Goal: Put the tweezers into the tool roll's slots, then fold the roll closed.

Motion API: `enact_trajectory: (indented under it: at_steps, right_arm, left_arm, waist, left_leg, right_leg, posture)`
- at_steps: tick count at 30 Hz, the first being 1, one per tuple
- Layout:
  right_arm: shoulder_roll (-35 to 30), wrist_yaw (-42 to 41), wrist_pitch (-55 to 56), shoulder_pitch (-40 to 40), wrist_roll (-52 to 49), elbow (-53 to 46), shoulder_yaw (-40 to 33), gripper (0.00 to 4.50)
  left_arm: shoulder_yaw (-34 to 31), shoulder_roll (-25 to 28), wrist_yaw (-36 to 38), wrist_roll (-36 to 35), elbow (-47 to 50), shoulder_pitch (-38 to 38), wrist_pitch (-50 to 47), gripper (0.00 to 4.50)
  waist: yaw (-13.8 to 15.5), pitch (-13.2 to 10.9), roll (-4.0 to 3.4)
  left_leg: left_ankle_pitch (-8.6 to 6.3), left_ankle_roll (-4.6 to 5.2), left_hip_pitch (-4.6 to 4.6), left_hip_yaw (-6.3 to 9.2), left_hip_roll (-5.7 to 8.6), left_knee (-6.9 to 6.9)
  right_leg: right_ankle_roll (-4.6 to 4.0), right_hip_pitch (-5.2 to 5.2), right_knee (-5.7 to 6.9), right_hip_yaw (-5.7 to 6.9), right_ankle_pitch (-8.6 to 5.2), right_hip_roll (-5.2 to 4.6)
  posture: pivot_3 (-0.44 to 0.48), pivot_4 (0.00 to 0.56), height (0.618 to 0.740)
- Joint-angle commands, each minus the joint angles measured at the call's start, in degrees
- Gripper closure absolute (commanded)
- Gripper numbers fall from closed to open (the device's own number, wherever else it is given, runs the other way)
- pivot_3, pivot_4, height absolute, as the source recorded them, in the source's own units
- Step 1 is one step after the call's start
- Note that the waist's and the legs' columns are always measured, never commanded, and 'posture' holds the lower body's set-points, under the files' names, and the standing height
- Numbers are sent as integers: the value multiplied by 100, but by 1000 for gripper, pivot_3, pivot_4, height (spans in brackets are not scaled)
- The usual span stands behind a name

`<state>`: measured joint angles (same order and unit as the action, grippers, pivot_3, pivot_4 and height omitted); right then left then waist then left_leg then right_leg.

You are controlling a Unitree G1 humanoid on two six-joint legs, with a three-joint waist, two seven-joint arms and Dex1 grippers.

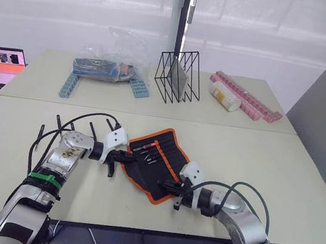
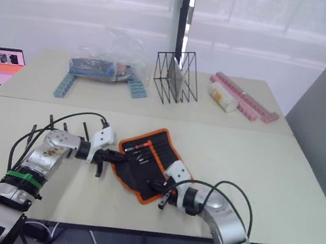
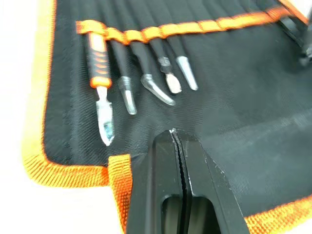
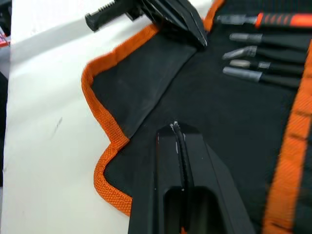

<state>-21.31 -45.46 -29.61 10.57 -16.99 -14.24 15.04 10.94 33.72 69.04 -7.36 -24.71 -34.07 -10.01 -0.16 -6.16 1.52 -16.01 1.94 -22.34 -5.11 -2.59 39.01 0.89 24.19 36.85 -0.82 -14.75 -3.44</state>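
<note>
Some tweezers slotted, flat black fabric tool roll with orange trim (image 1: 156, 164) lies open on the pale counter (image 1: 277, 167).
Both grippers, left (image 3: 179, 139) and right (image 4: 176, 130), jaws clenched empty, press its edges; folding calls for an even, gentle pull.

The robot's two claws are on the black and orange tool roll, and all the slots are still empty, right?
Not quite. Both claws, left claw and right claw, are on the tool roll, but the slots are not empty: the left wrist view shows tools tucked in them.

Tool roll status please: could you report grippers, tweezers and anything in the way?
Both grippers, left and right, shut on the tool roll. Some tweezers sit in slots. Roll lies open, unfolded. Nothing obstructs.
</note>
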Motion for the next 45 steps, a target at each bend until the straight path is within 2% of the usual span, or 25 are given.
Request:
enact_trajectory:
  at_steps: [1, 8, 11, 16, 19, 22, 25, 30, 33, 39, 45]
  right_arm:
    - [98, 109, -114, 40, -268, -388, -186, 4500]
    - [146, 361, -265, -61, -626, -626, -655, 4500]
    - [92, 442, -331, -60, -858, -744, -1012, 4500]
    - [-125, 486, -328, -190, -980, -884, -1319, 4500]
    - [-233, 530, -326, -276, -1025, -975, -1461, 4500]
    - [-341, 538, -324, -323, -1097, -995, -1642, 4500]
    - [-449, 457, -279, -340, -1112, -904, -1725, 4500]
    - [-828, -356, -272, -175, -1586, -642, -1853, 2982]
    - [-1104, -843, -237, -18, -1689, -588, -1746, 1962]
    - [-1469, -1514, -376, 429, -1944, -702, -1527, 20]
    - [-1538, -1750, -240, 836, -1813, -592, -1273, 20]
  left_arm:
    - [-357, 106, 159, -458, 564, -82, -408, 4475]
    - [-1084, 221, 277, -1327, 1269, 294, -986, 4475]
    - [-1619, 282, 230, -1874, 1738, 601, -1189, 4475]
    - [-2434, 635, 26, -2287, 2477, 1546, -1251, 4475]
    - [-3056, 824, -289, -2392, 2895, 2238, -1255, 3671]
    - [-3799, 922, -606, -2491, 3265, 3092, -1316, 2695]
    - [-4233, 914, -800, -2487, 3369, 3694, -1234, 1709]
    - [-5116, 538, -1228, -2178, 2978, 4895, -498, 38]
    - [-5454, 277, -1556, -2174, 2892, 5258, -275, 0]
    - [-5828, -352, -2346, -2269, 3325, 5840, -126, 0]
    - [-5925, -614, -3068, -2323, 3610, 6052, -382, 0]
  waist:
    - [3, -2, 0]
    - [2, -5, -2]
    - [0, -8, -2]
    - [-36, -10, -3]
    - [-51, -12, -4]
    - [-67, -14, -4]
    - [-36, -17, -4]
    - [-44, -20, 1]
    - [-24, -22, 4]
    - [5, -22, 13]
    - [9, -22, 16]
  left_leg:
    - [1, -2, -12, 2, 1, 0]
    - [0, 1, -28, 5, 0, -1]
    - [0, 0, -27, 5, -1, -1]
    - [0, 0, -14, 4, -3, -5]
    - [0, -1, -10, 2, -3, -7]
    - [0, -1, -7, -1, -4, -10]
    - [-1, -2, -1, -2, -5, -12]
    - [-2, -2, 11, -10, 1, -21]
    - [-1, -2, 11, -8, 2, -21]
    - [-2, -2, 11, -5, 3, -20]
    - [-4, -5, 11, 4, -1, -23]
  right_leg:
    - [1, 13, 1, 2, 1, 2]
    - [8, 11, -9, 7, 5, 1]
    - [8, 11, -11, 6, 5, 0]
    - [7, 8, -14, 2, 4, -1]
    - [6, 7, -15, 2, 3, -3]
    - [6, 7, -14, -1, 4, -8]
    - [5, 4, -16, 0, 3, -12]
    - [2, -1, -15, 7, 3, -54]
    - [-1, -2, -17, 22, 1, -78]
    - [-1, -3, -20, 29, 2, -98]
    - [-7, -2, -20, 21, 3, -127]
  posture:
    - [0, 150, 737]
    - [0, 150, 737]
    - [0, 150, 737]
    - [0, 150, 737]
    - [0, 150, 737]
    - [0, 150, 737]
    - [0, 150, 737]
    - [0, 150, 737]
    - [0, 150, 737]
    - [0, 150, 737]
    - [0, 150, 737]
